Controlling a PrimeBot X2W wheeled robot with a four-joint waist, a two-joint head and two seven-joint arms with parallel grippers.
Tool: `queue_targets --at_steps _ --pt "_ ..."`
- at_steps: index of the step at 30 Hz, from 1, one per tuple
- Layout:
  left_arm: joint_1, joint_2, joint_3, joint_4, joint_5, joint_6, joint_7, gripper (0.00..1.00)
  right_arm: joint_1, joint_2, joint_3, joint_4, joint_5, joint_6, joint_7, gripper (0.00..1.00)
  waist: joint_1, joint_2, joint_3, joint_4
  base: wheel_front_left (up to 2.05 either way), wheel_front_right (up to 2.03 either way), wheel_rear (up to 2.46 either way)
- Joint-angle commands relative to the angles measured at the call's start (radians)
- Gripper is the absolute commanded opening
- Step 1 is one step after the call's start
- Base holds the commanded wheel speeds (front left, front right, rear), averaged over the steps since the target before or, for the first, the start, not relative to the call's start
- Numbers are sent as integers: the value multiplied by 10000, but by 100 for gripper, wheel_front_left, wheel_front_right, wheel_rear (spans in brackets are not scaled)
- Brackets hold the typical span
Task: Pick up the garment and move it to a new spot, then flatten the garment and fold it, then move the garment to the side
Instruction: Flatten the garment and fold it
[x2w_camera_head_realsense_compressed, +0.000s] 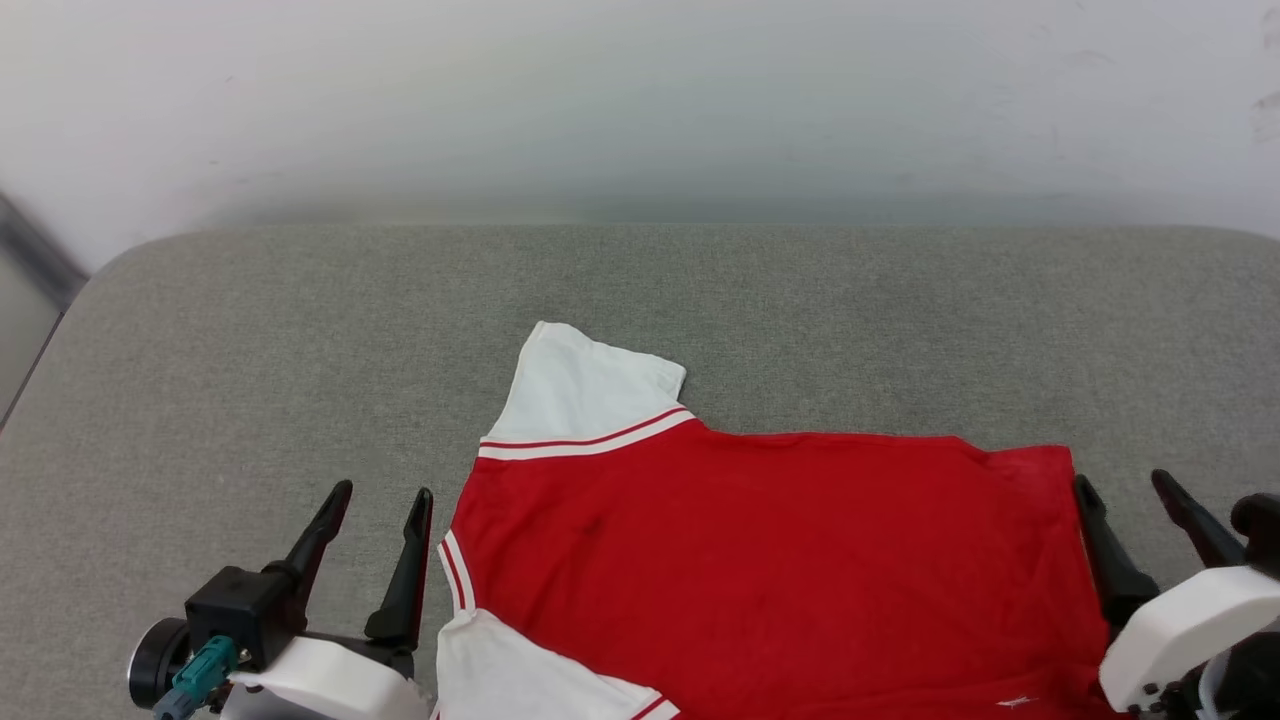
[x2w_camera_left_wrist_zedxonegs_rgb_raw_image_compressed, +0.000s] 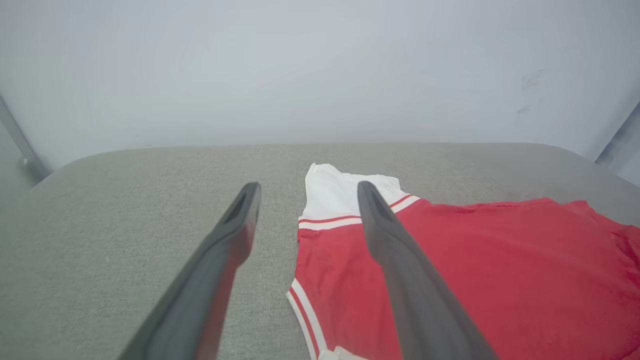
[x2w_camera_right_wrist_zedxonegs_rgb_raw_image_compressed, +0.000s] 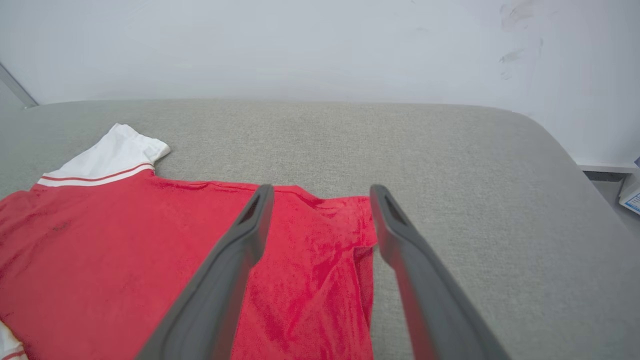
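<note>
The red garment (x2w_camera_head_realsense_compressed: 780, 560) lies flat on the grey table (x2w_camera_head_realsense_compressed: 250, 340), plain side up, its near part cut off by the head view's bottom edge. A white panel with red-white striped trim (x2w_camera_head_realsense_compressed: 585, 395) sticks out at its far left corner, and a second white piece (x2w_camera_head_realsense_compressed: 510, 670) lies at its near left. My left gripper (x2w_camera_head_realsense_compressed: 385, 492) hovers open just left of the garment's left edge (x2w_camera_left_wrist_zedxonegs_rgb_raw_image_compressed: 320, 280), holding nothing. My right gripper (x2w_camera_head_realsense_compressed: 1125, 480) stands open over the garment's right edge (x2w_camera_right_wrist_zedxonegs_rgb_raw_image_compressed: 360, 250), with nothing between its fingers. The black print is hidden.
A pale wall (x2w_camera_head_realsense_compressed: 640, 100) rises behind the table's rounded far edge. Bare grey tabletop stretches beyond the garment and to both sides (x2w_camera_right_wrist_zedxonegs_rgb_raw_image_compressed: 500, 225). A dark strip (x2w_camera_head_realsense_compressed: 35, 255) runs down at the far left beyond the table corner.
</note>
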Motion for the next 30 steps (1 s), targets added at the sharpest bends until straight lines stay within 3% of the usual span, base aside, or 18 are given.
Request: queue_targets --at_steps 1,6,13,19,25,30 --pt "-82 -97 71 -32 131 16 -70 100 -57 131 99 -16 -58 -4 -187 100 0 0 0 -9 0 0 0" --pt "228 -852 1060 -306 907 -157 -130 100 -98 316 423 2 -3 -4 -1698 100 0 0 42 -47 0 0 0" --pt "503 -1793 2193 -463 1941 -1125 -128 100 -208 364 696 254 27 -4 -2955 100 0 0 288 -152 0 0 0" --pt "-162 -2278 2818 -205 2565 -2013 -117 100 -566 462 1026 304 5 -4 -3366 100 0 0 960 -478 0 0 0" --pt "-2186 -1595 2593 641 3029 -2995 284 100 -1076 460 1544 164 10 -4 -3234 100 0 0 1993 -1084 0 0 0" --pt "-4452 -716 2264 1417 2298 -3572 2496 100 -1496 552 1756 150 -23 -4 -3221 100 0 0 2795 -1708 0 0 0"
